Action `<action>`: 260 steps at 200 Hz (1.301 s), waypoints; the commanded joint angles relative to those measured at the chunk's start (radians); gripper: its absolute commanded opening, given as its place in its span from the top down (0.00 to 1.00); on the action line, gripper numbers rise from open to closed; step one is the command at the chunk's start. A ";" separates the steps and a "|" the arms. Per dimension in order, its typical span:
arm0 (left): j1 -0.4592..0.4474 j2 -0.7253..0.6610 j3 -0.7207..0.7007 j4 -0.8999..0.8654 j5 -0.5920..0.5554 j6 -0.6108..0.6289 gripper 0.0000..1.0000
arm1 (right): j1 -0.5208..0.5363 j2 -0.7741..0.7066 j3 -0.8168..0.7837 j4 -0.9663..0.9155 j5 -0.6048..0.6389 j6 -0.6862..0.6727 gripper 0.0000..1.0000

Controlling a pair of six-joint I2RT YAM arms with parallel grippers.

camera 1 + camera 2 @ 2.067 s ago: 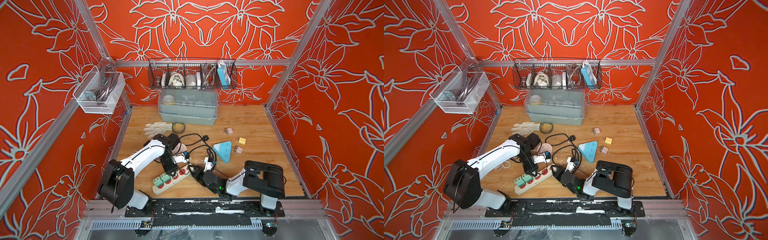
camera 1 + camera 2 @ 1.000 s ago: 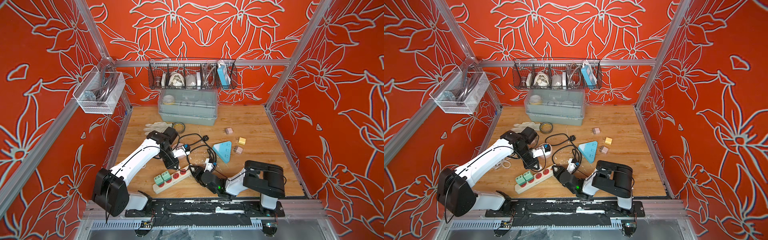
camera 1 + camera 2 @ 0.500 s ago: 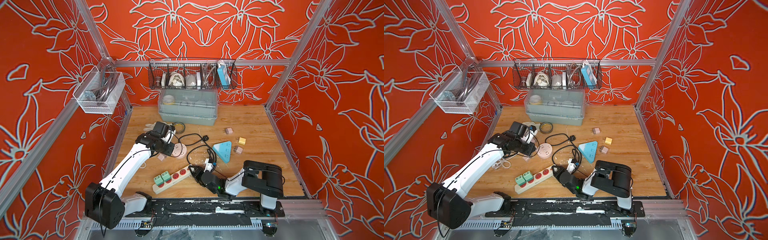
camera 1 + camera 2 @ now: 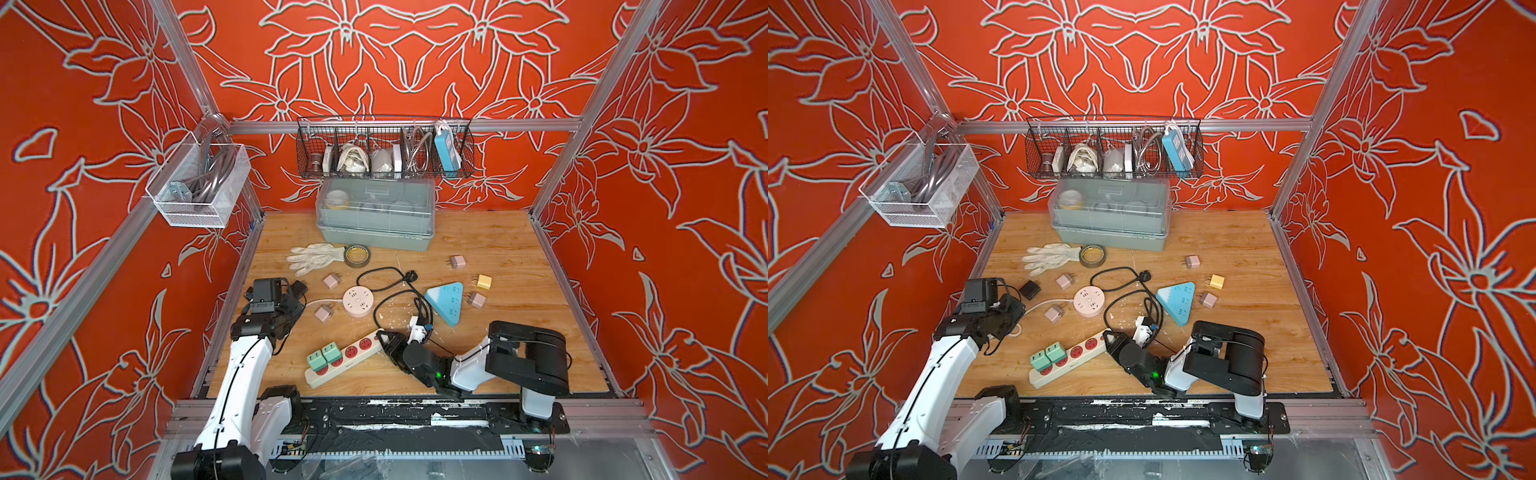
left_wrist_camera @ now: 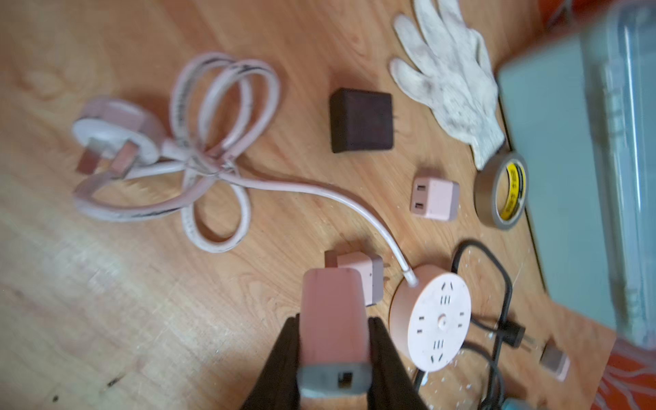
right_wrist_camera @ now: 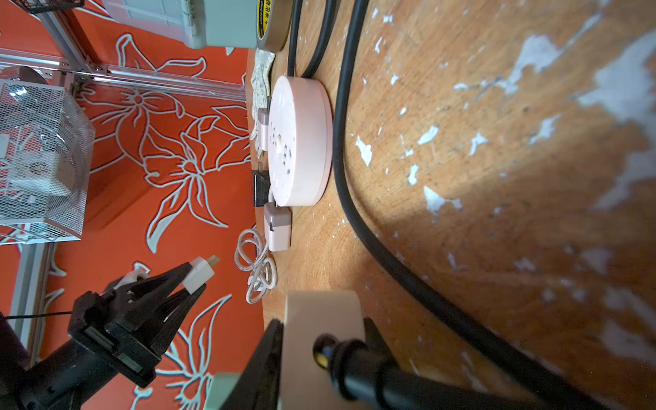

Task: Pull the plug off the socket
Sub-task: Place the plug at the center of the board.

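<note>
Left arm has swung away from the strip [image 4: 351, 356] to the table's [image 4: 498, 249] left side since two seconds ago; the right arm hasn't moved. We see the plug [image 5: 331, 305], pink, out of its socket and pinched between the jaws of the left gripper [image 6: 194, 277], prongs pointing away from the wrist. It's held off the wood, well apart from the strip. In the left wrist view it hangs over another pink plug [image 5: 369, 280], just beside the round socket [image 5: 431, 316], with the coiled cord [image 5: 213, 152] and a black adapter [image 5: 361, 120] further out. Right gripper [image 6: 323, 319] is clamped on the strip's cable end, jaws on either side of it, and the strip lies flat on the wood. Two green plugs [image 4: 325, 354] sit in its far end; the red sockets between them and the right gripper show bare. A black cable [image 4: 384, 272] loops between the round socket and the blue triangular socket [image 4: 446, 301]. Glove [image 4: 316, 257] and tape roll [image 4: 356, 255] lie near the grey box [image 4: 374, 237] at the back.
</note>
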 commanded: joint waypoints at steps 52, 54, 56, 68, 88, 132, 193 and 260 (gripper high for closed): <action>0.085 -0.032 -0.195 0.044 0.049 -0.281 0.96 | 0.009 0.027 -0.036 -0.244 0.010 -0.168 1.00; 0.085 -0.032 -0.196 0.043 0.047 -0.280 0.95 | 0.009 0.028 -0.037 -0.244 0.010 -0.167 1.00; 0.085 -0.032 -0.197 0.042 0.045 -0.280 0.95 | 0.009 0.027 -0.038 -0.244 0.010 -0.168 1.00; 0.086 -0.032 -0.201 0.037 0.038 -0.276 0.90 | 0.008 0.029 -0.038 -0.242 0.011 -0.168 1.00; 0.086 -0.039 -0.207 0.009 0.020 -0.283 0.82 | 0.007 0.032 -0.036 -0.239 0.011 -0.165 1.00; 0.086 -0.050 -0.225 -0.013 0.029 -0.286 0.65 | 0.009 0.051 -0.032 -0.223 -0.001 -0.161 1.00; 0.086 -0.085 -0.208 -0.155 -0.040 -0.317 0.51 | 0.009 0.063 -0.031 -0.212 -0.011 -0.153 1.00; 0.086 -0.157 -0.072 -0.200 -0.091 -0.121 0.49 | 0.008 0.074 -0.036 -0.196 -0.011 -0.154 1.00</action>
